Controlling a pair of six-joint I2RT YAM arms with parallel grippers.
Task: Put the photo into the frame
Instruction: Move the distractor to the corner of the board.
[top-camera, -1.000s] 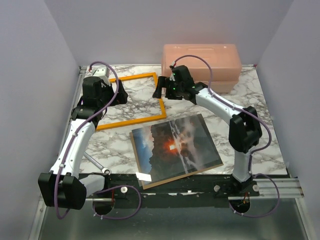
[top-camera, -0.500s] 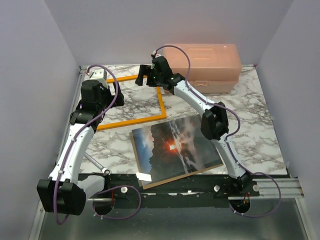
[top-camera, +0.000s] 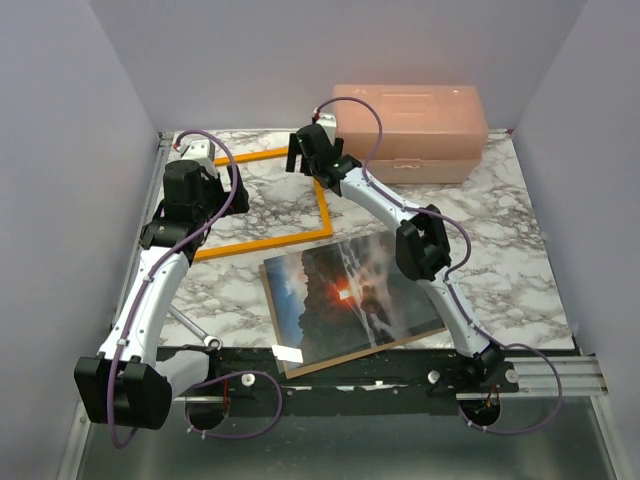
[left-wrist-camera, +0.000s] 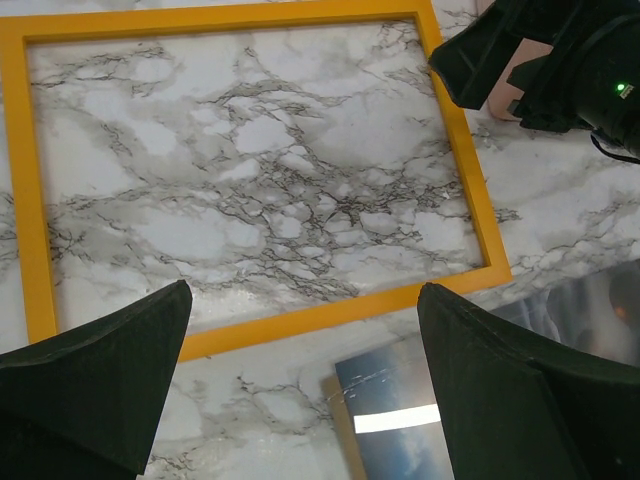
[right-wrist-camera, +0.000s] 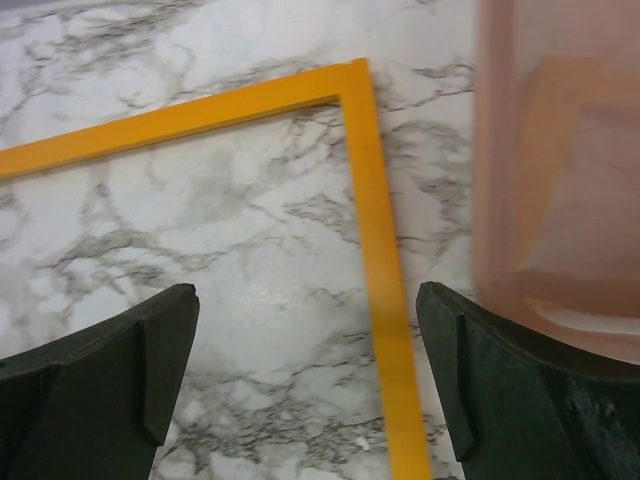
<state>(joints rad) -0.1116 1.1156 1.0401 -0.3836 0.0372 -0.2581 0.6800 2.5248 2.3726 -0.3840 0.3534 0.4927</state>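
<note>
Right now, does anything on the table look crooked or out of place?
Yes. The glossy sunset photo, on its brown backing board, lies skewed to the marble table, and the board's near left corner pokes past the table's front edge. The thin orange wooden frame is also turned slightly. No damage visible.

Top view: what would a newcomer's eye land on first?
The sunset photo lies face up near the front edge, vivid against the marble table. Behind it to the left, the orange frame lies flat with only marble showing inside. The right fingers hang open over its far right corner, beside the pink box at the back.
</note>
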